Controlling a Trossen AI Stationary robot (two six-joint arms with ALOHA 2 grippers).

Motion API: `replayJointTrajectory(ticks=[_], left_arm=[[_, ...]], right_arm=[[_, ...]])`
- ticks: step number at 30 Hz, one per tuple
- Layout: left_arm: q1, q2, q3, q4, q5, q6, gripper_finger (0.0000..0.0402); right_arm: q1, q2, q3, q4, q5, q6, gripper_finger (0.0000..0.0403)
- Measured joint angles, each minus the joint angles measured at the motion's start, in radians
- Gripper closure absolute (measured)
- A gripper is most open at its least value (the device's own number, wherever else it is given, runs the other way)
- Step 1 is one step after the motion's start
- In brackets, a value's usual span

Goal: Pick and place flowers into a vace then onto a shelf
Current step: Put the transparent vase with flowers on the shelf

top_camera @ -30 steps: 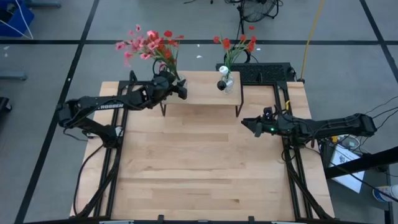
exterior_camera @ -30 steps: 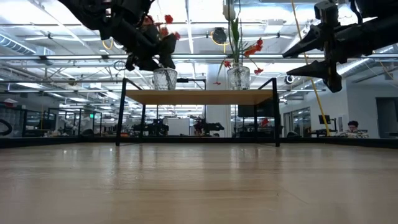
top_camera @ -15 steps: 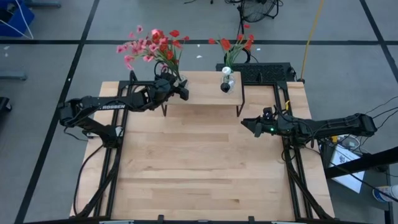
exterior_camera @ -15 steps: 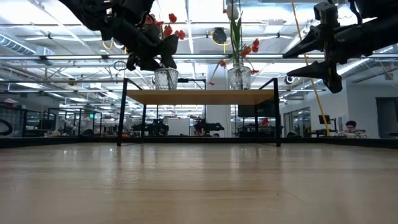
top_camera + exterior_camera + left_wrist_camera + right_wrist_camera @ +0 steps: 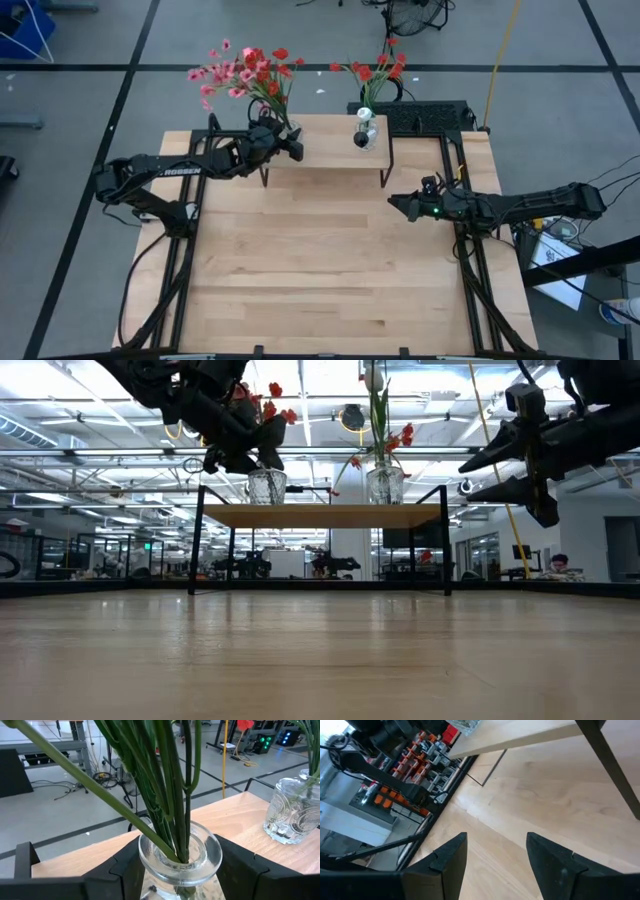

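Note:
A clear glass vase [image 5: 180,852] holds a bunch of green stems with red and pink blossoms [image 5: 245,70]. It is at the left end of the shelf [image 5: 330,150], a light board on black legs at the table's far side. My left gripper [image 5: 296,148] is shut on this vase. A second glass vase [image 5: 365,135] with red flowers stands by its base on the shelf's right part. My right gripper [image 5: 393,204] is open and empty, above the table to the right of the shelf and nearer than it. My left gripper pinches the vase's upper body [image 5: 150,870], just under the thick rim, between its two fingers. The fingers come level from the table's left side. The vase is upright, its base down at the shelf's top board [image 5: 266,506], and the stems rise from its mouth.
The shelf's black legs [image 5: 445,540] stand on the wooden tabletop [image 5: 320,260], which is bare on the near side of the shelf. Black arm frames run along the table's left and right edges. A black box [image 5: 420,115] sits behind the shelf at the right.
My right gripper has sunk a little toward the table and stays open. The left bunch has shifted slightly toward the table's right with my left gripper still shut on its vase. The red flowers in the second vase have swayed.

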Motion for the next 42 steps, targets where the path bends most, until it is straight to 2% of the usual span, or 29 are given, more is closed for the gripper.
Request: replayJointTrajectory(ticks=[4,8,13,19,23,28,35,42], left_arm=[[0.0,0.0,-0.003,-0.016,0.01,-0.033,0.018],[-0.003,-0.003,-0.049,0.068,0.003,-0.044,0.0195],[-0.02,-0.003,-0.055,0.109,-0.021,0.006,0.0195],[-0.032,-0.001,-0.054,0.154,0.009,-0.004,0.0128],[-0.045,-0.001,-0.054,0.155,0.007,0.001,0.0106],[-0.055,-0.005,-0.055,0.182,0.004,0.011,0.01],[-0.057,-0.073,-0.062,0.141,-0.003,0.032,0.0099],[-0.057,-0.104,-0.063,0.127,-0.055,0.035,0.0099]], right_arm=[[0.0,0.0,-0.017,0.072,0.0,-0.008,0.0207],[0.0,0.0,-0.031,0.124,0.001,-0.017,0.0206],[0.0,0.0,-0.032,0.125,0.0,-0.015,0.0206],[0.0,0.0,-0.032,0.125,0.0,-0.015,0.0206],[0.0,0.0,-0.032,0.125,0.0,-0.018,0.0206],[0.0,0.0,-0.032,0.125,0.0,-0.028,0.0206],[0.0,0.0,-0.032,0.125,0.0,-0.032,0.0206],[0.0,0.0,-0.032,0.125,0.0,-0.038,0.0206]])
